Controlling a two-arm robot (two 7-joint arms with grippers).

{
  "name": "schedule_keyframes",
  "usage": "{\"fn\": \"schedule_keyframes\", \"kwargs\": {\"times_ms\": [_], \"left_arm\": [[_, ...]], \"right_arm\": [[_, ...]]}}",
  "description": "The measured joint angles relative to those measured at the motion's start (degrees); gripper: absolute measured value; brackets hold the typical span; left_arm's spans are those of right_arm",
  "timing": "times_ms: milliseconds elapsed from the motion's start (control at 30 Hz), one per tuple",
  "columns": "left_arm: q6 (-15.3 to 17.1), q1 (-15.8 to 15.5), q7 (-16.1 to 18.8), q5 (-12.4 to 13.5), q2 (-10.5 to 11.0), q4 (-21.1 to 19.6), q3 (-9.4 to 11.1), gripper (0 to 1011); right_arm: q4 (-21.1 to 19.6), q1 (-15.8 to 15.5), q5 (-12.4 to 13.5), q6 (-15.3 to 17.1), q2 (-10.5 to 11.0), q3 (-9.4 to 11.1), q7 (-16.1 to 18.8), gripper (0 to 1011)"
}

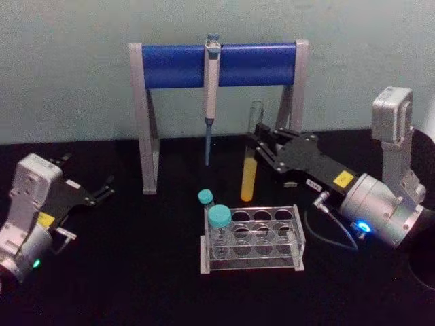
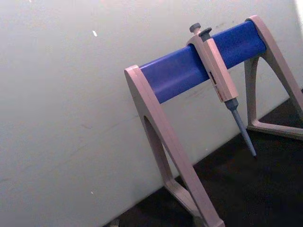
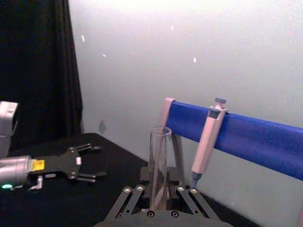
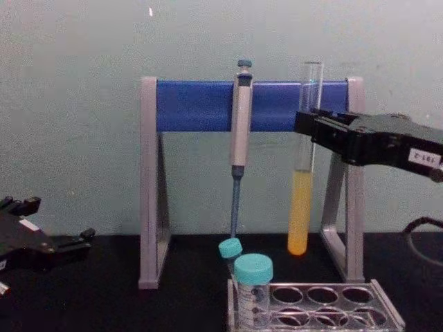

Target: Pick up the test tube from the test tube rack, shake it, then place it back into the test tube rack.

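Just behind the test tube rack (image 1: 253, 266), tall blue-and-grey pipette stand (image 1: 177, 66). Above the rack's back edge, right gripper (image 1: 255, 140) clamped on the test tube (image 1: 249, 178). Well left of the rack, left gripper (image 1: 105, 188) parked low, fingers spread. Held upright clear of the rack: slim uncapped glass tube, rounded bottom, yellow-orange liquid in its lower part. At the rack's left end, two teal-capped tubes (image 1: 219, 217).
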Motion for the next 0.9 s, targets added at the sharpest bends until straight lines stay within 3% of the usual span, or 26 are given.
{"fn": "schedule_keyframes", "kwargs": {"times_ms": [300, 600, 900], "left_arm": [[0.0, 0.0, 0.0, 0.0, 0.0, 0.0, 0.0, 1001], [0.0, 0.0, 0.0, 0.0, 0.0, 0.0, 0.0, 1001], [0.0, 0.0, 0.0, 0.0, 0.0, 0.0, 0.0, 1001]], "right_arm": [[0.8, 0.5, -0.5, -0.1, -0.2, 0.5, -0.7, 228], [0.2, -0.5, -1.1, -0.2, 1.0, 2.5, -1.8, 229], [-4.0, -5.7, -0.5, 0.5, 3.9, 5.3, -2.3, 228]]}}
